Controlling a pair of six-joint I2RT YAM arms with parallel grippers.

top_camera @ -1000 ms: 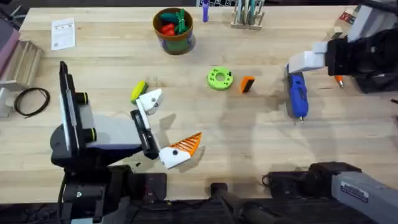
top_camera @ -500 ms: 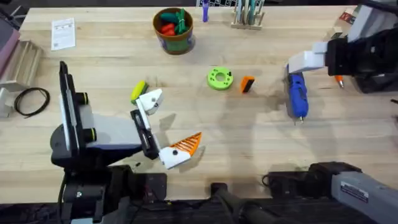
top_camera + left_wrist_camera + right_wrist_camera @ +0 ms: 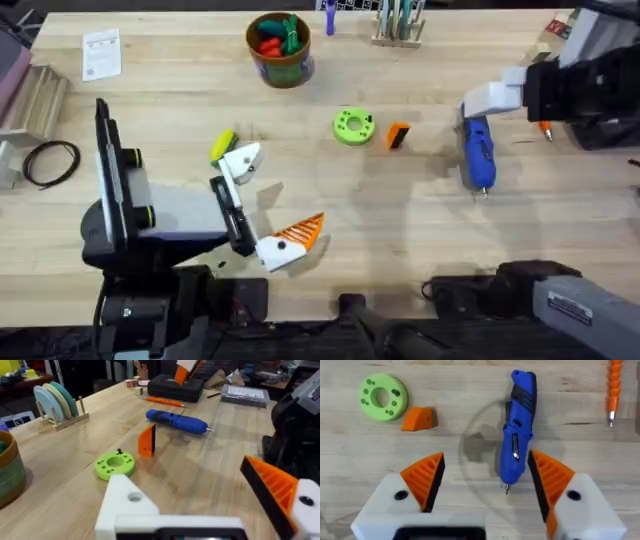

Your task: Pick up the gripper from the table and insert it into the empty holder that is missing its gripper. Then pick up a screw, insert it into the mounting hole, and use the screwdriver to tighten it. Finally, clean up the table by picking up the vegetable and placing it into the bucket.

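- While my right gripper (image 3: pixel 485 487) hangs with its fingers spread wide above the screwdriver (image 3: pixel 518 425), I judge the step in hand to be a screwdriver pickup, though the small orange block lies loose on the table (image 3: pixel 400 230) and no screw is seated that I can see.
- To grasp well, I would come straight down so the orange pads (image 3: pixel 425 480) straddle the blue body at its thick middle, not the thin metal tip that points back toward me.
- From overhead the screwdriver lies near the table's right edge, lengthwise between far and near edges; the slim orange tool (image 3: pixel 614 387) lies apart from it, so I should not snag that.
- I would close slowly, since a round barrel could roll out of a lopsided pinch.
- My left gripper (image 3: pixel 262 205) sits wide open near the front-left of the table, holding nothing; the vegetable (image 3: pixel 222 146) lies just beside its far finger.
- Nearer the middle, the small block lies just beside the green disc (image 3: pixel 352 126); the bucket (image 3: pixel 280 48) stands by the far edge, red and green toys inside.
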